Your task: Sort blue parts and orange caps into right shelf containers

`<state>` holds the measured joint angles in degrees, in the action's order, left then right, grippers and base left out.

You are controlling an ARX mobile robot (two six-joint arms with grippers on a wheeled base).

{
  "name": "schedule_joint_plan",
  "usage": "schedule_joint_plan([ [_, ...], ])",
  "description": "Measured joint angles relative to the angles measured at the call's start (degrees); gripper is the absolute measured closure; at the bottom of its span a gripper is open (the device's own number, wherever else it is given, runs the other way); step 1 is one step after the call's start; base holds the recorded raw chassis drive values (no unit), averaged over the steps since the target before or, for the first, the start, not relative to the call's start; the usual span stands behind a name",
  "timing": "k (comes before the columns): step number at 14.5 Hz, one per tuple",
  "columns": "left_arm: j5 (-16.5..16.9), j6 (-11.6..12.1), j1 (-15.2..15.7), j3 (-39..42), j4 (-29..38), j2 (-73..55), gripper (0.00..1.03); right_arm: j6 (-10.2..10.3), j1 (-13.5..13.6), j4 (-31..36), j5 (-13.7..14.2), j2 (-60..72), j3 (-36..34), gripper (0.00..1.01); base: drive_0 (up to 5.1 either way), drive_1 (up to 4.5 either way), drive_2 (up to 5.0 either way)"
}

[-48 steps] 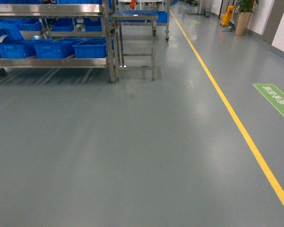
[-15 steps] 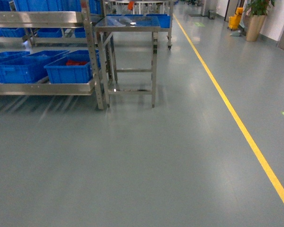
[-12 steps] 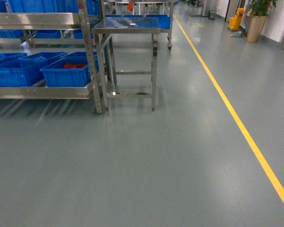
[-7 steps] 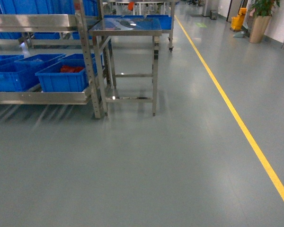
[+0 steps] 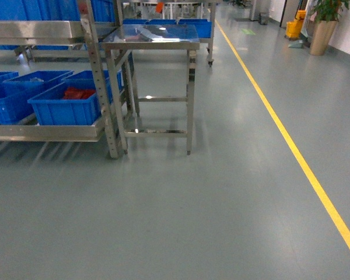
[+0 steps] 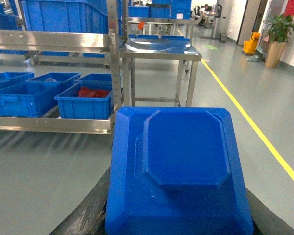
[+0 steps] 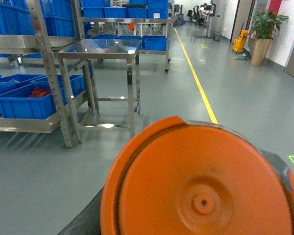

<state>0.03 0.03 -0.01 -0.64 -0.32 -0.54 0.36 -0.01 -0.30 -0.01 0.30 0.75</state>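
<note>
The robot is in transit across the grey floor (image 5: 181, 221), its head camera looking toward a steel rack (image 5: 96, 76) on the left with a small steel table (image 5: 151, 36) just beside it. On the rack's low shelf sit the blue crates (image 5: 64, 105) — the nearest one holds something red, its neighbours look mostly bare, though their contents are hard to read. No arm shows in the head view. The left wrist camera is filled by a blue part (image 6: 179, 166), a flat moulded piece with clipped corners and a raised centre, and the right wrist camera by an orange cap (image 7: 201, 181), round with a small central hole. Each seems to be carried at its wrist, but the jaws themselves are hidden behind the load on both sides, each standing a little under half open, and I cannot tell how the piece is held. The step in hand looks like the approach, both items aboard and nothing yet dropped. Next the base needs to close on the rack and square up to the crates, then each arm must reach over a rim — a yellow floor line (image 5: 291, 146) runs well apart on the right
</note>
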Motion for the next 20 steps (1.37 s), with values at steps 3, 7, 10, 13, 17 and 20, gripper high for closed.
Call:
schedule_joint_plan([
  [3, -0.07, 0.0, 0.0, 0.0, 0.04, 0.0, 0.61, 0.0, 0.0, 0.15, 0.0, 0.0, 0.02, 0.55, 0.0, 4.32, -4.3],
  [7, -0.07, 0.0, 0.0, 0.0, -0.09, 0.0, 0.61, 0.0, 0.0, 0.02, 0.0, 0.0, 0.0, 0.56, 0.0, 4.32, -4.3],
  [10, -0.09, 0.0, 0.0, 0.0, -0.07, 0.0, 0.61, 0.0, 0.0, -0.22, 0.02, 0.0, 0.0, 0.56, 0.0, 4.34, -4.3],
  [13, -0.07, 0.0, 0.0, 0.0, -0.02, 0.0, 0.62, 0.0, 0.0, 0.09, 0.0, 0.0, 0.0, 0.56, 0.0, 4.34, -4.3],
  [17, -0.09, 0.0, 0.0, 0.0, 0.0, 0.0, 0.62, 0.0, 0.0, 0.02, 0.0, 0.0, 0.0, 0.56, 0.0, 4.28, -4.4],
  [20, -0.02, 0.0, 0.0, 0.0, -0.11, 0.0, 0.62, 0.0, 0.0, -0.02, 0.0, 0.0, 0.02, 0.56, -0.1, 4.27, -4.4],
])
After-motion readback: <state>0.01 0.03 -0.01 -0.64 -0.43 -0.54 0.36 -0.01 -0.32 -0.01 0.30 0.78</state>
